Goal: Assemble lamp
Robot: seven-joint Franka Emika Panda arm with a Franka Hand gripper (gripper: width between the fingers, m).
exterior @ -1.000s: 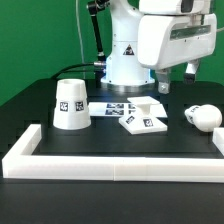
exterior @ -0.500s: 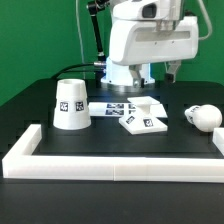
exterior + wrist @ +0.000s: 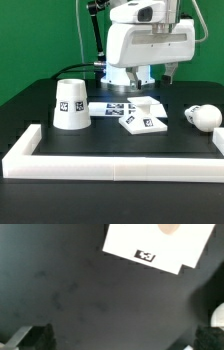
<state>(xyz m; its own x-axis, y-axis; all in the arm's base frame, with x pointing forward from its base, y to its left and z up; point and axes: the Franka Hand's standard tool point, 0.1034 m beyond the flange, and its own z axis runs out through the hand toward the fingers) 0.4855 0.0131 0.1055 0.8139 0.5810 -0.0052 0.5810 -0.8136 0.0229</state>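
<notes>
The flat square base (image 3: 143,119) lies on the black table in the middle, with a tag on top. The cone shade (image 3: 70,104) stands at the exterior view's left. The rounded bulb (image 3: 203,117) lies at the exterior view's right. My gripper (image 3: 162,76) hangs above and behind the base, well clear of it. In the wrist view the base (image 3: 150,241) shows ahead, a sliver of the bulb (image 3: 218,314) at the edge, and bare table between my open, empty gripper's (image 3: 122,337) fingers (image 3: 28,336).
The marker board (image 3: 113,108) lies between the shade and the base, partly behind the base. White bars (image 3: 110,162) edge the table at the front and both sides. The arm's base (image 3: 125,70) stands at the back.
The arm and gripper have moved toward the exterior view's left, now over the area behind the base. The lamp parts have not moved.
</notes>
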